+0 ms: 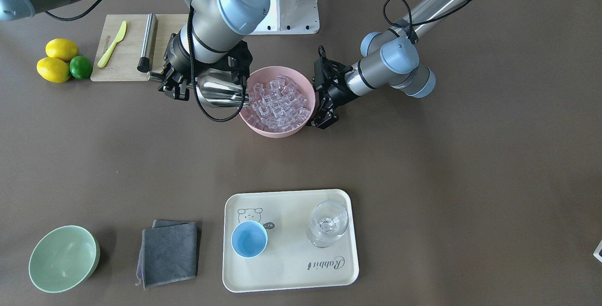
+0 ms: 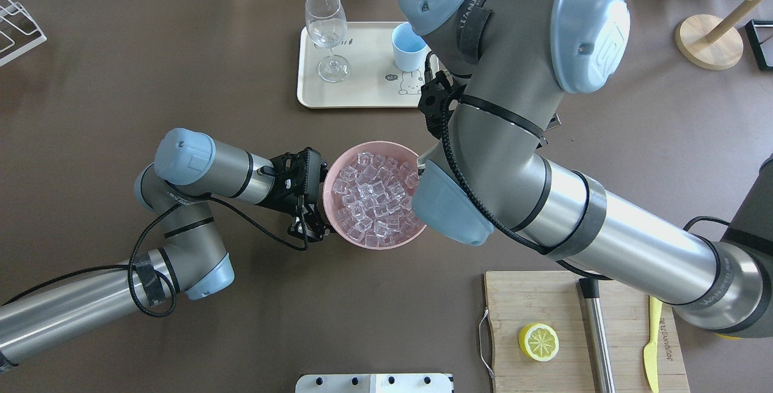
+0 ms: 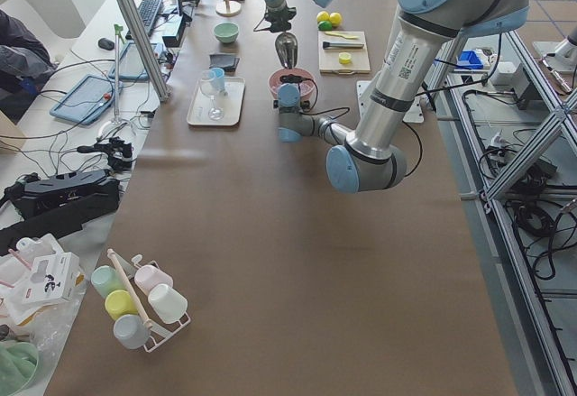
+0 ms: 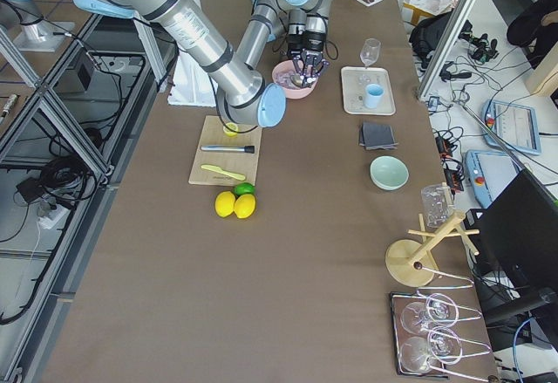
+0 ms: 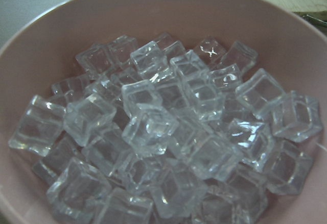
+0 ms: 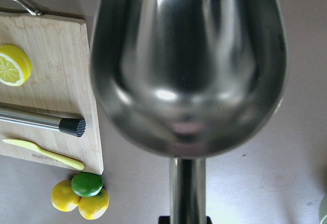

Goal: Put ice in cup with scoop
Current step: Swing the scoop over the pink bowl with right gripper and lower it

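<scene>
On the robot's left, the left gripper (image 2: 311, 230) sits hard against the outer wall of the pink bowl (image 1: 277, 132). Its fingers are down beside the rim, and I can't tell whether they pinch it or stand open next to it. The bowl is heaped with ice (image 1: 280, 99), clear cubes piled on one another. Straight out past the bowl, well apart from it, the cup (image 1: 249, 239) stands upright on a cream tray (image 1: 291, 278), with a stemmed glass (image 1: 328, 223) near it on the same tray. On the bowl's other side, the right gripper (image 1: 178, 87) is clamped tight on the scoop (image 1: 218, 90). The scoop tilts downward, with its front lip right at the bowl's rim. Farther right is a wooden cutting board (image 1: 120, 64) carrying a steel cylinder (image 1: 147, 40) and a yellow knife (image 1: 113, 43). Two lemons (image 1: 56, 61) and a lime (image 1: 81, 67) are huddled just beyond it.
</scene>
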You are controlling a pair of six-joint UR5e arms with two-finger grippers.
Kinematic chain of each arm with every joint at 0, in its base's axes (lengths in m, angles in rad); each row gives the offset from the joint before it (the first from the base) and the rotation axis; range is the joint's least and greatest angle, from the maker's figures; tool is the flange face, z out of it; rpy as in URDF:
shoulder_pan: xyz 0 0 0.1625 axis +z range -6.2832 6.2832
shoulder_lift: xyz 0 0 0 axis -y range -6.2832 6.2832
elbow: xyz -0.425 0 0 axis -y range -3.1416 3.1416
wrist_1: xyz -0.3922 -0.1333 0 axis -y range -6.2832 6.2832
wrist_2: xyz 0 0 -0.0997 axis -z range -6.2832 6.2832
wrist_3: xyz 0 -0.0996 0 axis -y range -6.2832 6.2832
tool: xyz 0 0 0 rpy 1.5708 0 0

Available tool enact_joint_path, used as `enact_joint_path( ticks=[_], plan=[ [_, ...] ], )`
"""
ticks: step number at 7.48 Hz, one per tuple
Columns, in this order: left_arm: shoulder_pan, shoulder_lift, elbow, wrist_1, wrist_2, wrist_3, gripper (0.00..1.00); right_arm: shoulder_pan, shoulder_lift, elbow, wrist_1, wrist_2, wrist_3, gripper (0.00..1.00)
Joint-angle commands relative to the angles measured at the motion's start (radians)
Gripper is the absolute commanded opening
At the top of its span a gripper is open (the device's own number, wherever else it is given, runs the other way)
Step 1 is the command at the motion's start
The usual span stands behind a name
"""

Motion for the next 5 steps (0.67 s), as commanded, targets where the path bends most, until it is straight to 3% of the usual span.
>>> enact_joint_path(
  ticks=[1,5],
  plan=[
    [0.0,-0.001,-0.001,0.005,0.001,0.003,0.98,-0.061,0.035,-0.076,-0.004,-0.051,0.048,0.0],
    [0.0,-0.002,-0.005,0.006,0.001,0.003,0.98,-0.088,0.098,-0.188,-0.004,-0.054,0.089,0.0]
  ],
)
